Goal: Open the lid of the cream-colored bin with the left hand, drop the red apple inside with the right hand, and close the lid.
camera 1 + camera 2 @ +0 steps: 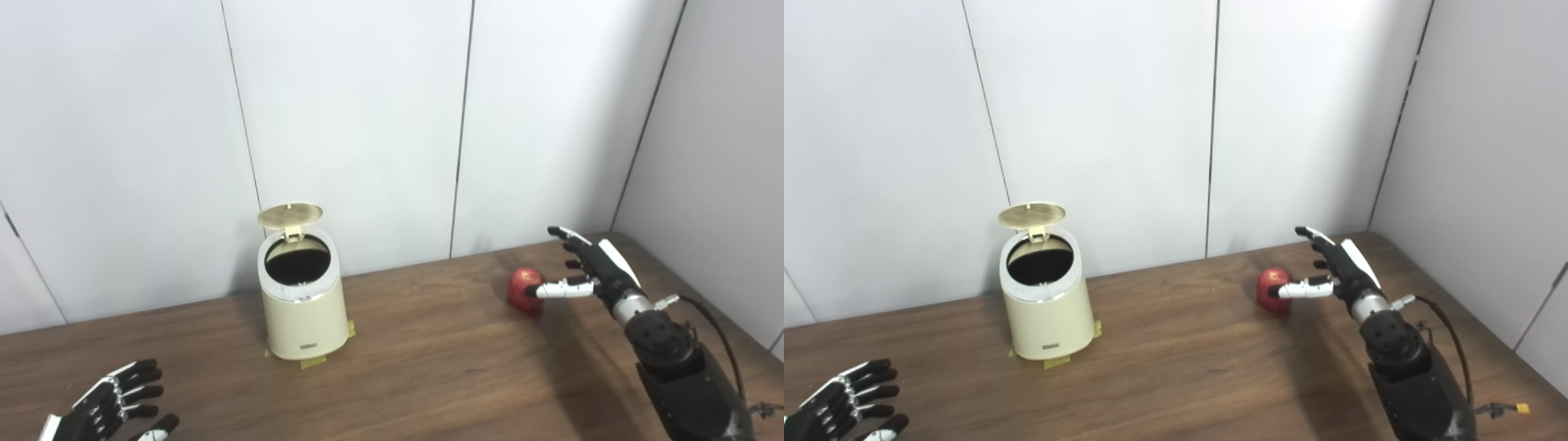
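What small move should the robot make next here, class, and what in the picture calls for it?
Probably close the right hand around the red apple. The bin already stands with its lid up, and the open hand reaches the apple, which still sits on the table.

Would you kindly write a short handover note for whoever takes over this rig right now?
Left hand: half-closed, empty, low near the table's front edge, away from the bin.
Right hand: open, fingers spread beside the apple, thumb in front of it, no grasp yet.
Bin stands upright with its lid up.
Done: lid opened.
Left: grasp the apple, drop it in the bin, close the lid.
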Controlling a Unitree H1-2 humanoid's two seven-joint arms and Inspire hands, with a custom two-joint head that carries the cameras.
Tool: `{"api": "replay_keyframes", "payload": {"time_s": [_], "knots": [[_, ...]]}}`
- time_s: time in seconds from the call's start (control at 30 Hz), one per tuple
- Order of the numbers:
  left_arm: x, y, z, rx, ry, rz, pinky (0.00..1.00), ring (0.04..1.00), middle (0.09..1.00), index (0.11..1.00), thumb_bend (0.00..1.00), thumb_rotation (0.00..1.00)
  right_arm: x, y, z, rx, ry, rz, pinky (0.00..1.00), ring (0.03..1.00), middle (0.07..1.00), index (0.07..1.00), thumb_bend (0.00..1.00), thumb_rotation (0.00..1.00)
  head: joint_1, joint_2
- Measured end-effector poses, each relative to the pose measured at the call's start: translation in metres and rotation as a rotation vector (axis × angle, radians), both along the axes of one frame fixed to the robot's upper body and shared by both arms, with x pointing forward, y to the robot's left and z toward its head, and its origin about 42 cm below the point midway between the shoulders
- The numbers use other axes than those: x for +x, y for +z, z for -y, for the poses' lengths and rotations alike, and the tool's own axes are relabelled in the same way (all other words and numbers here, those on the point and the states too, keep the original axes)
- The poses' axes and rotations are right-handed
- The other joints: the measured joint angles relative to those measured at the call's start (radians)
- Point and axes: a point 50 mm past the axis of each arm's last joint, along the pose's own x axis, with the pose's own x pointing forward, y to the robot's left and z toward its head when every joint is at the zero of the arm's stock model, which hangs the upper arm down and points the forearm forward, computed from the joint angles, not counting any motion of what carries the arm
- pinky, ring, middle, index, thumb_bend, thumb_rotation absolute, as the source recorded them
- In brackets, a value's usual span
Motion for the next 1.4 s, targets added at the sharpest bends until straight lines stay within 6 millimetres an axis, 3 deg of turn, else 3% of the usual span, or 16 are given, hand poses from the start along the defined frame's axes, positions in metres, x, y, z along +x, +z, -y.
{"api": "replay_keyframes", "payload": {"time_s": [0.3, 0.53, 0.9, 1.03, 1.1, 1.17, 1.23, 1.3, 1.4], "knots": [[0.000, 0.003, 0.001, 0.000, -0.001, -0.008, 0.64, 0.719, 0.760, 0.772, 0.62, 0.00, 0.007, -0.028, -0.003, 0.010, 0.008, -0.100, 0.86, 0.915, 0.923, 0.903, 0.88, 0.18, 0.005, 0.006], [0.000, 0.009, 0.005, 0.015, -0.011, 0.010, 0.67, 0.727, 0.766, 0.780, 0.60, 0.00, 0.017, -0.034, -0.017, -0.073, 0.025, -0.086, 0.86, 0.890, 0.882, 0.856, 0.86, 0.13, 0.015, 0.009], [-0.001, 0.012, 0.009, 0.035, -0.013, -0.012, 0.70, 0.727, 0.772, 0.785, 0.55, 0.00, 0.025, -0.039, -0.021, -0.092, 0.034, -0.067, 0.80, 0.875, 0.877, 0.879, 0.82, 0.14, 0.021, 0.017], [-0.003, 0.017, 0.011, 0.034, -0.014, -0.016, 0.69, 0.723, 0.773, 0.786, 0.53, 0.00, 0.029, -0.039, -0.028, -0.199, 0.030, -0.065, 0.76, 0.721, 0.679, 0.745, 0.75, 0.03, 0.023, 0.018], [-0.003, 0.017, 0.012, 0.033, -0.015, -0.017, 0.68, 0.718, 0.771, 0.785, 0.53, 0.00, 0.031, -0.042, -0.030, -0.289, 0.046, -0.065, 0.72, 0.641, 0.528, 0.673, 0.60, 0.00, 0.023, 0.020], [-0.004, 0.016, 0.012, 0.033, -0.013, -0.022, 0.67, 0.728, 0.781, 0.795, 0.51, 0.00, 0.032, -0.041, -0.031, -0.384, 0.062, -0.056, 0.47, 0.444, 0.507, 0.548, 0.53, 0.00, 0.025, 0.020], [-0.004, 0.016, 0.012, 0.032, -0.013, -0.027, 0.67, 0.731, 0.784, 0.796, 0.50, 0.00, 0.033, -0.037, -0.031, -0.488, 0.084, -0.040, 0.36, 0.432, 0.490, 0.516, 0.52, 0.00, 0.028, 0.021], [-0.004, 0.018, 0.013, 0.033, -0.016, -0.028, 0.66, 0.730, 0.785, 0.794, 0.48, 0.00, 0.034, -0.034, -0.034, -0.566, 0.092, -0.020, 0.30, 0.444, 0.473, 0.506, 0.52, 0.00, 0.028, 0.021], [-0.004, 0.018, 0.014, 0.034, -0.015, -0.037, 0.65, 0.733, 0.788, 0.794, 0.47, 0.00, 0.035, -0.030, -0.036, -0.639, 0.096, -0.010, 0.36, 0.394, 0.491, 0.523, 0.52, 0.00, 0.031, 0.021]]}}
